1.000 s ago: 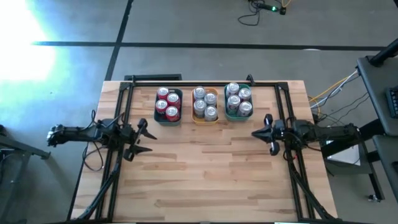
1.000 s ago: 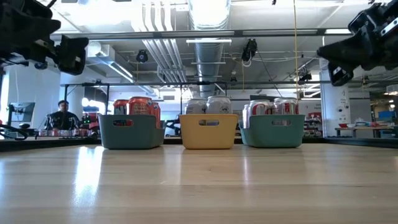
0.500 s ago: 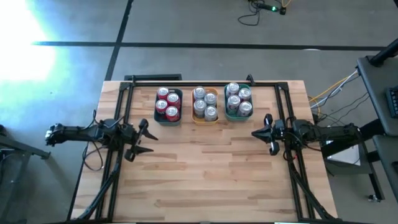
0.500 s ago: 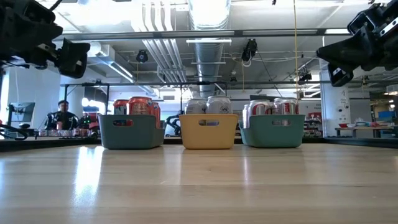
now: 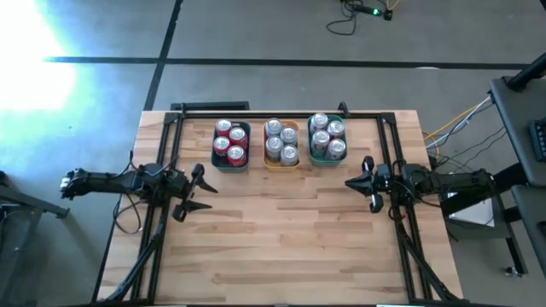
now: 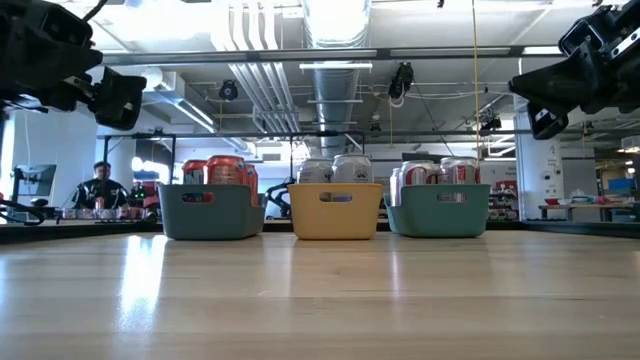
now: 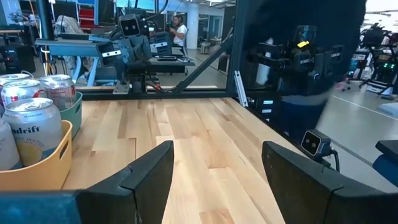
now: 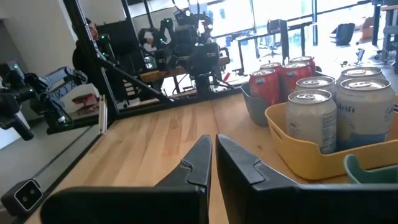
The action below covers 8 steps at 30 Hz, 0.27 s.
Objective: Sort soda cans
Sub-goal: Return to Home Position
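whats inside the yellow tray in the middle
Upright pale soda cans with silver tops stand in the yellow tray. Its walls hide their lower halves, and its floor is covered.

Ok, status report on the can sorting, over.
Left gripper open, empty, left side. Right gripper shut, empty, right side. Soda cans all in three trays. No obstruction seen.

Hard white glare sits on the floor (image 5: pixel 34 60) at the high view's upper left and washes it out, while your table (image 5: pixel 281 247) is evenly lit. In the low view the tabletop mirrors the bright room behind it as pale vertical streaks. In the right wrist view the windows (image 8: pixel 280 15) burn out white, and the soda cans (image 8: pixel 309 121) glint on their tops.
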Available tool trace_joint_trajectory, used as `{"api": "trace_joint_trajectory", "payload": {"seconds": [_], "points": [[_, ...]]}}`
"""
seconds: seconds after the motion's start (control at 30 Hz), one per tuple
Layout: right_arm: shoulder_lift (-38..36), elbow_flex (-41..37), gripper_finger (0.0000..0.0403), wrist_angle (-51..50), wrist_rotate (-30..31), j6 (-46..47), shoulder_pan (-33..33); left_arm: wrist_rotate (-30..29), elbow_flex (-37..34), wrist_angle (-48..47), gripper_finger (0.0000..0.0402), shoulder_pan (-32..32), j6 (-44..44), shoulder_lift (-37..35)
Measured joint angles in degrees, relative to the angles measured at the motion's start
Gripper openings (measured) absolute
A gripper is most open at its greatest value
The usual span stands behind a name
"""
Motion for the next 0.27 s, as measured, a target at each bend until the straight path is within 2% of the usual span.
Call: {"api": "trace_joint_trajectory", "payload": {"seconds": [0.27], "points": [[0.00, -0.02, 0.0018, 0.02, 0.00, 0.00, 0.00, 0.00, 0.00, 0.01, 0.0229, 0.00, 0.01, 0.87]]}}
